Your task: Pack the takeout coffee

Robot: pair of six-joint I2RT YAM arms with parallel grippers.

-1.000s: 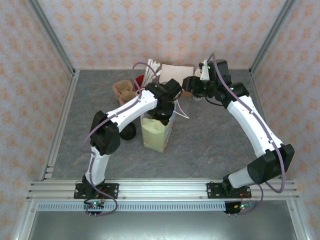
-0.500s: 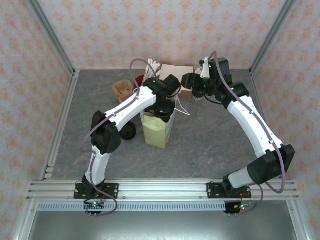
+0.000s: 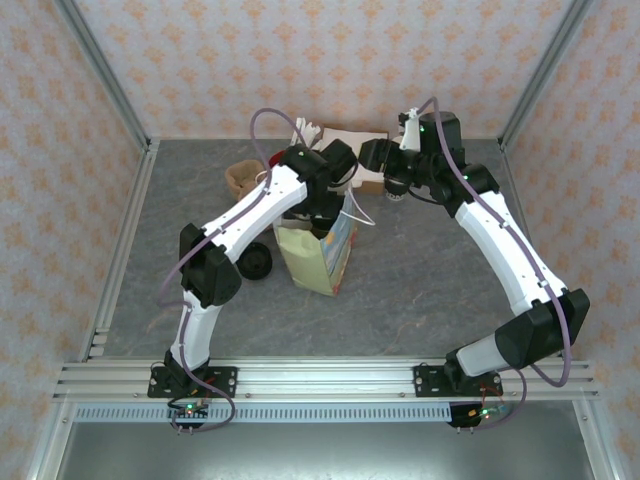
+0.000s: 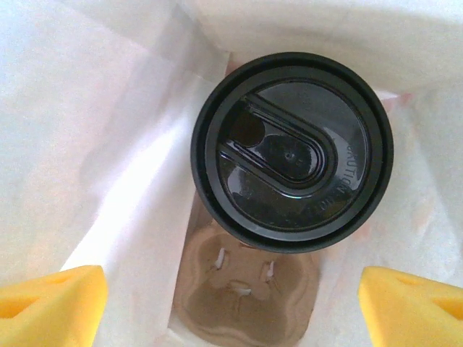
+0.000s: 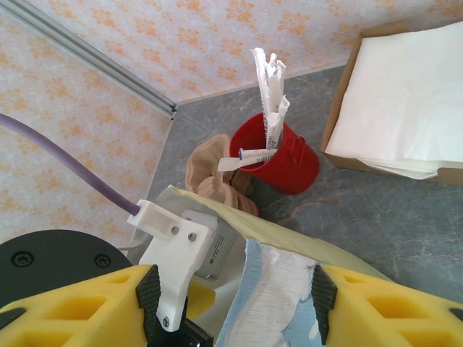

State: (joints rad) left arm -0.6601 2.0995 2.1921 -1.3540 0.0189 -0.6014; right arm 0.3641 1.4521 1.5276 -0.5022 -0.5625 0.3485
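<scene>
**Cup in the bag, and the bag leans**

The takeout coffee (image 4: 291, 152) stands inside the paper bag (image 3: 312, 262), straight below the left gripper (image 4: 231, 303). It sits beyond the two spread fingers, touching neither. That gripper is wide open and holds nothing. Under the cup, nearer the fingers, lies a moulded cardboard carrier (image 4: 242, 278). The cup looks to rest on its far part, though the seating is hidden by the lid.

The right gripper (image 5: 233, 289) has its jaws parted too, and the bag's rim shows between and beyond its fingers. Whether it touches the paper I cannot tell. A red cup (image 5: 282, 163) of sachets stands farther ahead of it.

The placing looks done, so the risk lies in getting out. From above the bag leans, with the left wrist down in its mouth. If the open fingers catch the paper wall on the way up, the bag could tip or lift, and the cup could topple from the carrier. If the right gripper pushes or lets go of the rim at the wrong time, the lean could turn into a fall.
</scene>
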